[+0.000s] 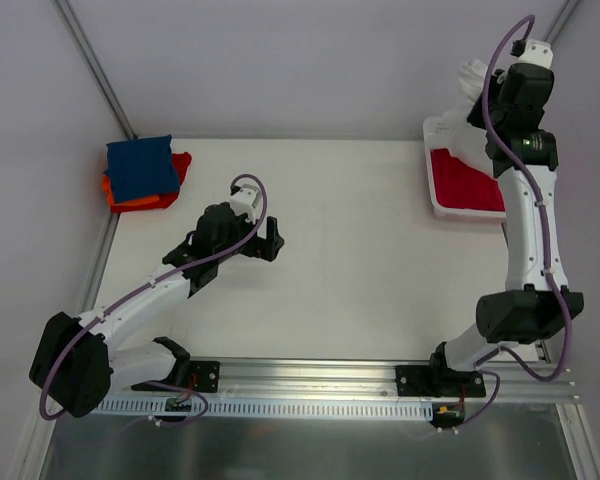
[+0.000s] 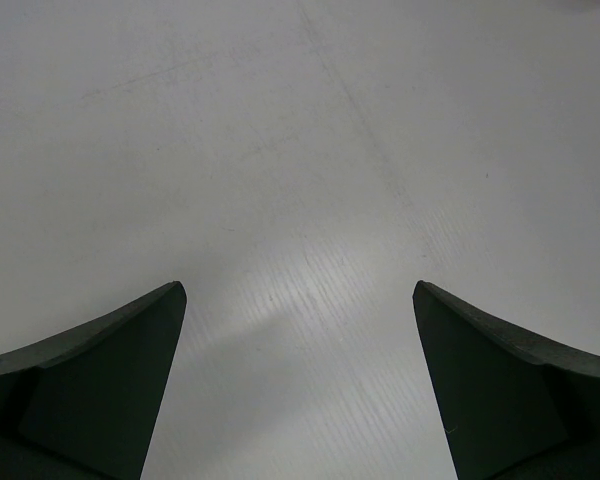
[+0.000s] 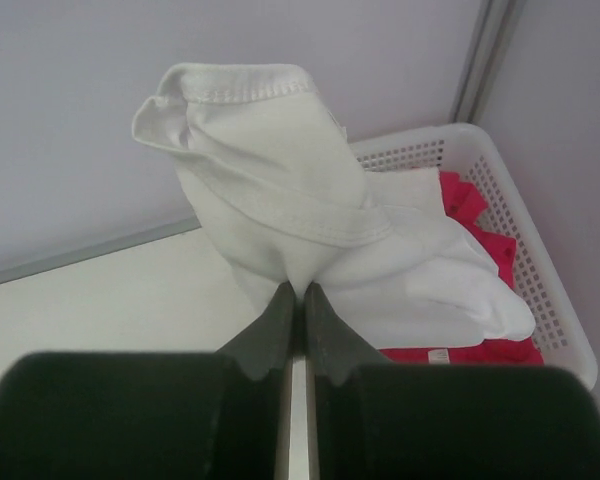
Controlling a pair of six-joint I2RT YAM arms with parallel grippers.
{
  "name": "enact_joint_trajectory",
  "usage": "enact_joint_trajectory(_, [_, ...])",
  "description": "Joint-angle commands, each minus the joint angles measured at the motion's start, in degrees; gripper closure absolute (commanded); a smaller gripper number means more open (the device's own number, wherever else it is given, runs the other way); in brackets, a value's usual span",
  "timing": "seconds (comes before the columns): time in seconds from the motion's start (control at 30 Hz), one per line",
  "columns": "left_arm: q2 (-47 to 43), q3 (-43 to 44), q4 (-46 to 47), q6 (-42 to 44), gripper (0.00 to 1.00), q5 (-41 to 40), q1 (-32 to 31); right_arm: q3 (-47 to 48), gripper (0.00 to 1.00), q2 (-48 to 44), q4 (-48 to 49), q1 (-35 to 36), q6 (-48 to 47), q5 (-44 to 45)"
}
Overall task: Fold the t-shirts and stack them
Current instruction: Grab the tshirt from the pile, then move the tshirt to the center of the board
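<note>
My right gripper [image 3: 298,288] is shut on the white t-shirt [image 3: 280,200] and holds it bunched above the white lattice basket [image 3: 540,270]; in the top view the shirt [image 1: 473,78] peeks out beside the arm. A crimson t-shirt [image 3: 480,235] lies in the basket [image 1: 435,190] under it, also seen from above [image 1: 465,180]. A folded navy t-shirt [image 1: 140,166] lies on a folded orange-red one [image 1: 145,202] at the table's far left. My left gripper [image 2: 300,300] is open and empty over bare table, near the middle [image 1: 265,240].
Grey walls and metal frame rails [image 1: 95,65] border the table at the back and sides. The table's left edge runs beside the folded stack. The arm bases sit on a rail [image 1: 310,385] at the near edge.
</note>
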Motion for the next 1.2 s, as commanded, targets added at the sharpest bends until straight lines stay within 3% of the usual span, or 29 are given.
enact_joint_trajectory(0.0, [0.47, 1.69, 0.55, 0.94, 0.01, -0.08, -0.38, 1.40, 1.00, -9.26, -0.24, 4.43, -2.75, 0.65])
enact_joint_trajectory(0.3, [1.17, 1.60, 0.55, 1.12, 0.01, -0.88, -0.38, 3.25, 1.00, -26.66, 1.34, 21.91, -6.46, -1.97])
enact_joint_trajectory(0.7, [3.28, 2.22, 0.55, 0.07, 0.01, -0.88, -0.38, -2.72, 1.00, -36.00, 2.49, 23.25, 1.44, -8.65])
enact_joint_trajectory(0.83, [2.84, 2.48, 0.55, -1.25, 0.01, -0.35, -0.38, -11.58, 1.00, -36.26, 2.21, 23.25, 4.97, -11.99])
enact_joint_trajectory(1.03, [0.91, 1.52, 0.46, -3.62, 0.01, -0.26, -0.46, -35.22, 0.99, -36.97, 9.24, 23.25, 13.22, -18.32])
enact_joint_trajectory(1.17, [0.90, 1.16, 0.46, -5.64, 0.01, -0.26, -0.38, -45.69, 0.96, -31.46, 12.06, 23.34, 14.55, -22.26])
